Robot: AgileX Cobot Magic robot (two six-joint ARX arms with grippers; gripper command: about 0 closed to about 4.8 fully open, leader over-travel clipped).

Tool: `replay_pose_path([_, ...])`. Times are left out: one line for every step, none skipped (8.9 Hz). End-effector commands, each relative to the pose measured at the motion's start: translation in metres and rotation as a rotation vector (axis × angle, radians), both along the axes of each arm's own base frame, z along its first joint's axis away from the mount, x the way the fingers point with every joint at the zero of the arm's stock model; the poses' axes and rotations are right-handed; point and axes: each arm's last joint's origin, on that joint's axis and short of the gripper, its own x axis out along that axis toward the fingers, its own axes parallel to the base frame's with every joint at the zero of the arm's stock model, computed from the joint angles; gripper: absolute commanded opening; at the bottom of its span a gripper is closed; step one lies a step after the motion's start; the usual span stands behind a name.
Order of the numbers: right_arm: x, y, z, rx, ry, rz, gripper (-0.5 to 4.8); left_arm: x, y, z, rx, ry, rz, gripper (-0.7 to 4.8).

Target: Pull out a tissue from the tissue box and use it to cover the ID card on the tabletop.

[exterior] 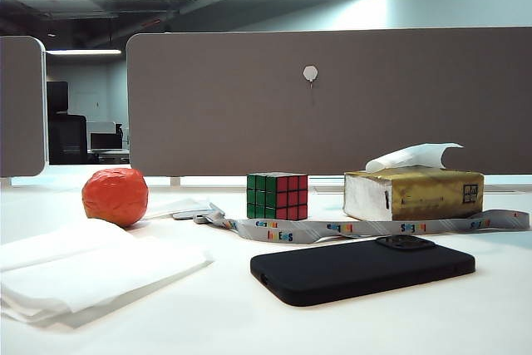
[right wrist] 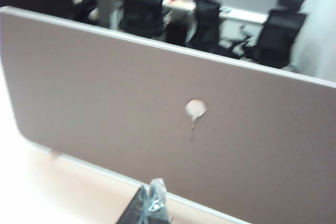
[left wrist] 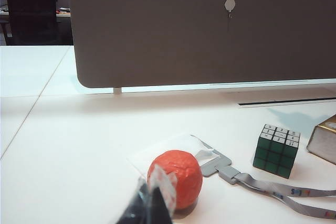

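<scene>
Start of task — tissue (exterior: 413, 156) untouched in tissue box (exterior: 413, 194), far right. Right gripper (right wrist: 148, 209) closed, empty, aloft; left gripper (left wrist: 148, 203) near the orange ball (left wrist: 176, 177), jaws closed, empty. Next: right reopens, descends onto tissue.

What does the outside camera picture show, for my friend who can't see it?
A gold tissue box with a tissue poking up sits on a white tabletop, beside a puzzle cube, lanyard, black phone, orange ball and paper pile. No robot arms show.

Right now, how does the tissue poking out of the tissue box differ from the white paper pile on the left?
The tissue is one thin sheet, standing crumpled above the tissue box; the paper pile is many sheets lying flat on the tabletop. The tissue sits right, the pile near left. Both are white.
</scene>
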Motion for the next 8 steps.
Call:
replay_pose_path([-0.053, -0.038, 0.03, 0.015, -0.051, 0.036, -0.05, 0.0, 0.0, 0.001, -0.001, -0.001, 0.007, -0.06])
replay_pose_path([-0.066, -0.048, 0.028, 0.015, -0.051, 0.029, -0.05, 0.0, 0.001, 0.001, -0.002, 0.001, 0.019, -0.06])
replay_pose_path([-0.131, -0.075, -0.01, 0.018, -0.039, 0.048, -0.05, 0.0, 0.001, 0.0, -0.003, 0.007, 0.025, -0.06])
replay_pose_path([-0.16, -0.085, -0.037, 0.026, -0.044, 0.083, -0.05, 0.0, 0.001, 0.0, -0.003, 0.008, 0.025, -0.06])
replay_pose_path([-0.171, -0.089, -0.05, 0.029, -0.04, 0.083, -0.05, 0.0, 0.001, 0.0, -0.003, 0.009, 0.025, -0.06])
replay_pose_path([-0.184, -0.093, -0.064, 0.039, -0.057, 0.083, -0.05, 0.0, 0.001, 0.0, -0.003, 0.013, 0.024, -0.06])
replay_pose_path([-0.211, -0.103, -0.084, 0.105, -0.117, 0.078, -0.05, 0.0, 0.001, 0.0, -0.042, 0.026, 0.02, -0.06])
replay_pose_path([-0.219, -0.106, -0.089, 0.109, -0.13, 0.079, -0.05, 0.0, 0.001, 0.0, -0.045, 0.027, 0.017, -0.06])
